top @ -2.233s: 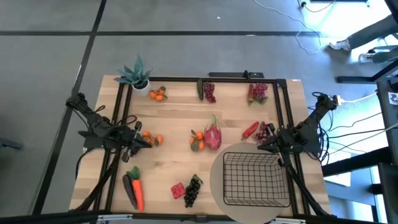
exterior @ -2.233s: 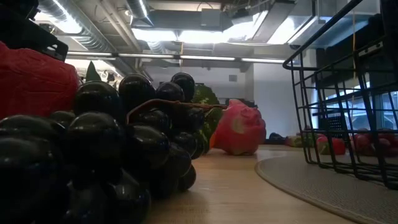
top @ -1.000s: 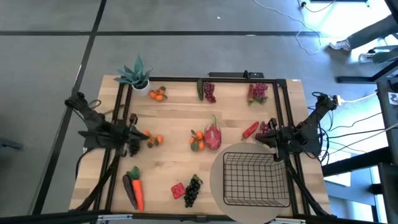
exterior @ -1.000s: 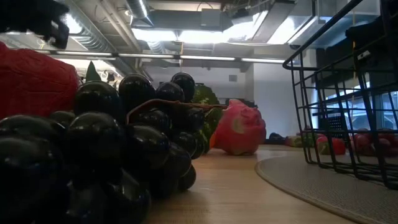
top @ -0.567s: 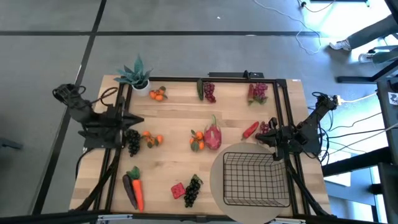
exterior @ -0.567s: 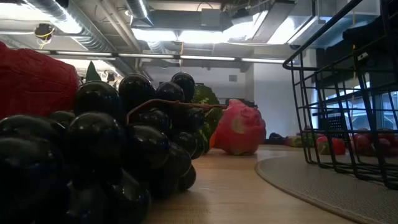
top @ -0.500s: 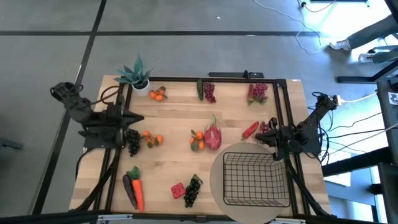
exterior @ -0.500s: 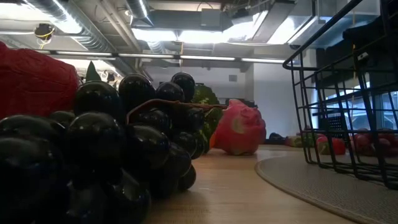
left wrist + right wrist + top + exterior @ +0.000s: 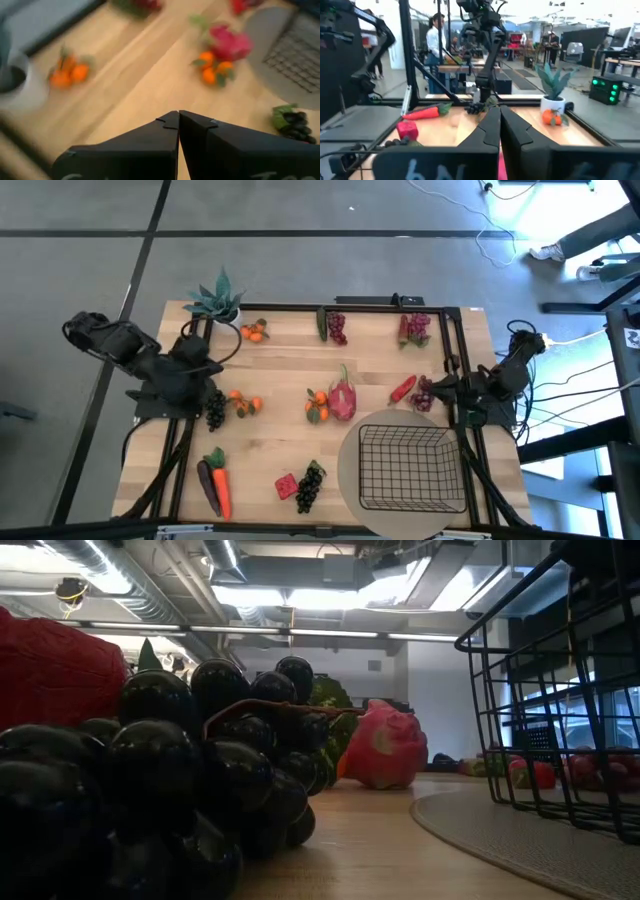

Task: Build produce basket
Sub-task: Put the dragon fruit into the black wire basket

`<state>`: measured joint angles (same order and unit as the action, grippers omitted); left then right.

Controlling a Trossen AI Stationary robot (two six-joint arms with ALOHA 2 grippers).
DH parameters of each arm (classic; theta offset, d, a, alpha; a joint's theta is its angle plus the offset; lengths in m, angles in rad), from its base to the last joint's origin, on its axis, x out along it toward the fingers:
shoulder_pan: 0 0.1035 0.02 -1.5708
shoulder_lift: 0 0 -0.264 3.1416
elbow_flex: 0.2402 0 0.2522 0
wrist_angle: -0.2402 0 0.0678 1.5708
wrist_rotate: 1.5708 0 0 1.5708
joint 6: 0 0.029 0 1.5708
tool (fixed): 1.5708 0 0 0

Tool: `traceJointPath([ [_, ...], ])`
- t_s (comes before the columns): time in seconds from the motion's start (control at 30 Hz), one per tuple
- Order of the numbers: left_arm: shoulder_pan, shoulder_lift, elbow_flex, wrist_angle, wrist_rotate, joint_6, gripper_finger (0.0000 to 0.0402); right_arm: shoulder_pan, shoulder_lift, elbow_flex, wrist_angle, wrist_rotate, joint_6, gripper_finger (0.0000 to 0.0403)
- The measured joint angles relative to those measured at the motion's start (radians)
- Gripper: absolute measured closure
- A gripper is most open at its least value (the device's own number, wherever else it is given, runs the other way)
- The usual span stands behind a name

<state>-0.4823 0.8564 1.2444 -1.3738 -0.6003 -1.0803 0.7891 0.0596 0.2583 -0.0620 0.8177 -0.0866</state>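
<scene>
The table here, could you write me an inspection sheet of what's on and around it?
Surface: wooden table, black frame.
Job's things: basket empty on a round mat; produce scattered, including dragon fruit, carrot, dark grapes.
Clutter: potted plant at a far corner.
Grippers: left gripper shut, empty, at the left edge; right gripper shut, empty, at the right edge.
Cables: white cable on the floor.
Surroundings: people standing behind.

A light wooden desk (image 9: 290, 365) stands on a grey floor (image 9: 300, 270). A spiky green potted plant (image 9: 217, 302) in a white pot occupies the far left corner. A round beige mat (image 9: 348, 478) lies at the near right. Beyond, a person (image 9: 436, 44) stands among workbenches.
</scene>
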Motion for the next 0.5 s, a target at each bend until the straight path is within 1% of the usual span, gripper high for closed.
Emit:
traceJointPath([
  [0.07,0.031,0.005,-0.011,-0.033,0.038,-0.108,0.0401,0.000,0.047,0.061,-0.071,0.012,0.016,0.0402],
  [0.13,0.051,0.007,-0.027,-0.034,0.059,-0.164,0.0401,0.000,0.106,0.125,-0.139,0.012,0.039,0.0402],
  [0.2,0.059,0.006,-0.037,-0.032,0.068,-0.154,0.0401,-0.002,0.170,0.189,-0.203,0.028,0.082,0.0402],
  [0.3,0.063,0.007,-0.042,-0.030,0.052,-0.087,0.0401,-0.014,0.262,0.276,-0.309,0.054,0.177,0.0402],
  [0.5,0.063,0.019,-0.043,-0.014,0.042,-0.109,0.0401,-0.062,0.427,0.396,-0.483,0.050,0.432,0.0402],
])
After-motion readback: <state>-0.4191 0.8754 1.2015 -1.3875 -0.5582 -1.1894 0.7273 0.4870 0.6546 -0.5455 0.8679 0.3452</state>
